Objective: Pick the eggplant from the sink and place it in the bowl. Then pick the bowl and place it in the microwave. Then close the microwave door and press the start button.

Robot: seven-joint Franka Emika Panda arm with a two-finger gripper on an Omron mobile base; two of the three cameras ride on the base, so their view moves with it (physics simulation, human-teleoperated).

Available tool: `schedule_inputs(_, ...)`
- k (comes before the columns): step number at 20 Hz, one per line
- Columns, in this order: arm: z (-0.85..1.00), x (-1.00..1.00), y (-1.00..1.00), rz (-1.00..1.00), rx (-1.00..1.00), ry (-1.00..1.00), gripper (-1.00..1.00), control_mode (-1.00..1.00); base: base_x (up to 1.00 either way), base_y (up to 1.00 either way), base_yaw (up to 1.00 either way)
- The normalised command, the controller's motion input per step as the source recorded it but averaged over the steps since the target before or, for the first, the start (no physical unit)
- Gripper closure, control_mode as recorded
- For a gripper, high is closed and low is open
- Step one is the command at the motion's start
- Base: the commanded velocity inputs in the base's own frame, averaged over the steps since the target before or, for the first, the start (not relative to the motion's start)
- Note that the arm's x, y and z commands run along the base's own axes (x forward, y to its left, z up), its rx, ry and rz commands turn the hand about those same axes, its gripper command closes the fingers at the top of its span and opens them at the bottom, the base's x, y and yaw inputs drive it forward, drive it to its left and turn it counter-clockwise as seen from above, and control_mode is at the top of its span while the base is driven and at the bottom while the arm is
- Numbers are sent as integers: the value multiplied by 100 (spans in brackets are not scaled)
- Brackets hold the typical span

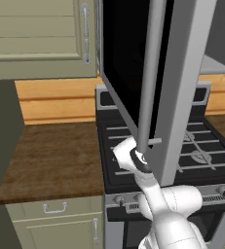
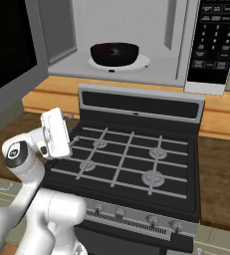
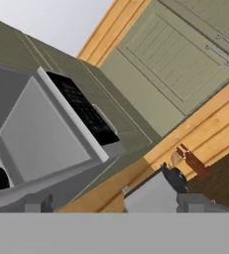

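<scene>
**Door Closure Stage: End Effector Positioned at the Open Microwave Door**

**Status of task items.** In the right base view the bowl [image 2: 114, 54] sits on the white turntable plate inside the microwave [image 2: 121, 37] cavity. A dark purple patch shows inside the bowl, judged to be the eggplant [image 2: 108, 49]; its outline is too small to confirm. The loading steps are therefore judged complete. Closing the door and pressing start are not yet done.

**Microwave door.** The microwave door [image 1: 182, 87] stands swung out toward the robot, above the stove [image 2: 131, 159]. Its long grey bar handle [image 1: 150, 73] runs vertically in the left base view, so the long axis of the part to be pushed is upright.

**End effector.** The end effector [image 1: 125, 151] is at the lower end of the handle, below the door, toward its inner, cavity side. Contact cannot be confirmed. Its fingertips [image 3: 36, 202] are spread wide in the hand view and pinch nothing.

**Governing relation.** The door panel does not lie between the end effector and the cavity opening side; the hinge is on the left of the cavity. The coming move is judged to be a sweep pressing the outer face toward the cavity.

**Start button.** The control panel [image 2: 213, 42] lies on the right of the cavity, well apart from the end effector.
</scene>
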Motion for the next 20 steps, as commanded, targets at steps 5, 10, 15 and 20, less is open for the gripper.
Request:
schedule_inputs(5,-30,3,31,-14,-5,-12,-100,-100,0,0,0)
schedule_inputs(10,-15,0,31,-17,-6,-16,-100,-100,0,0,0)
schedule_inputs(15,0,-15,68,-10,-2,-15,-100,-100,0,0,0)
schedule_inputs(20,0,-7,76,-2,-3,-14,-100,-100,0,0,0)
